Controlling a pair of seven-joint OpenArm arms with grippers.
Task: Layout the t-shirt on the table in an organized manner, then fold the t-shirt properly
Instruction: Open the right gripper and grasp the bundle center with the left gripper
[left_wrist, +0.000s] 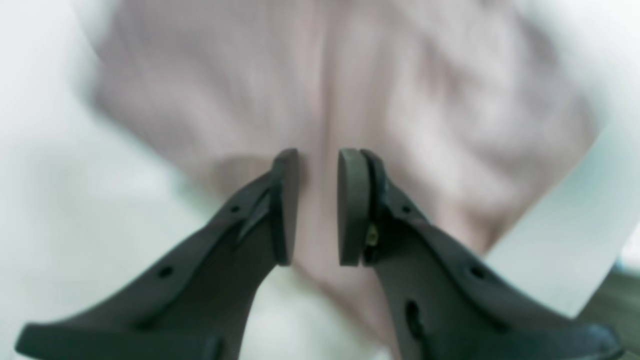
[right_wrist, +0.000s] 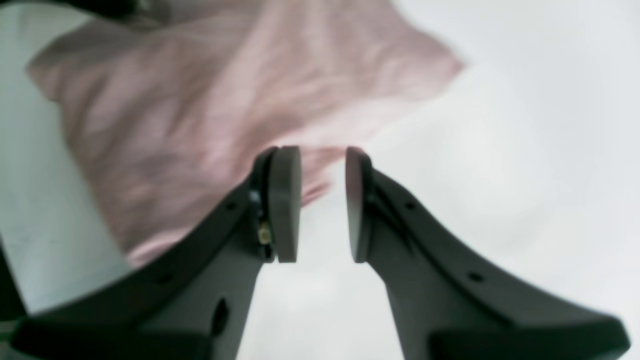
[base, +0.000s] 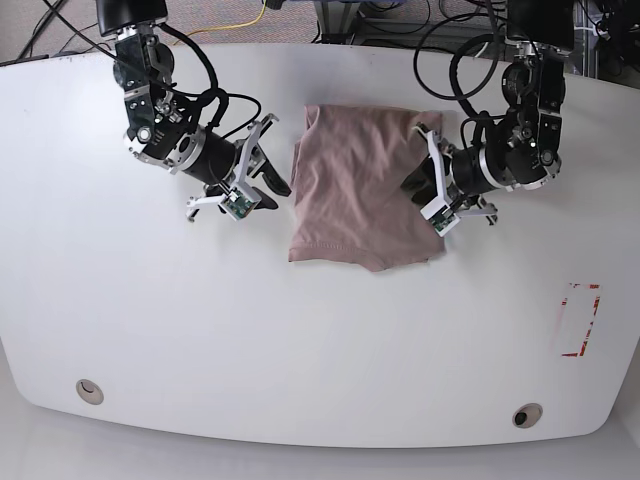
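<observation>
And there lay the dusty mauve, short-sleeved t-shirt of soft, wrinkled fabric (base: 355, 195), on the upper middle part of the large glossy white tabletop with rounded edges (base: 280, 340), between the two arms! Its hem side pointed toward the near edge in the base view, the bottom edge running wavy, with shallow creases across the body.

Over on the base view's right, the black-and-white left gripper (left_wrist: 318, 207) hung over the shirt, its dark fingers parted by a narrow gap. Nothing showed pinched in that gap; the cloth ran past behind the fingertips, blurred in the left wrist view. Whether the tips touched the fabric, one could not tell.

And on the other side, the black-and-white right gripper (right_wrist: 323, 205) was open too, its fingertips apart with no cloth held, right beside the shirt's side edge in the base view. In the right wrist view, the shirt spread out beyond the fingers, a small corner of it showing near the gap.

Down at the near side of the tabletop sat two round holes, the left one (base: 89, 391) and the right one (base: 527, 415), with a red rectangular mark (base: 578, 320) above the right one.
</observation>
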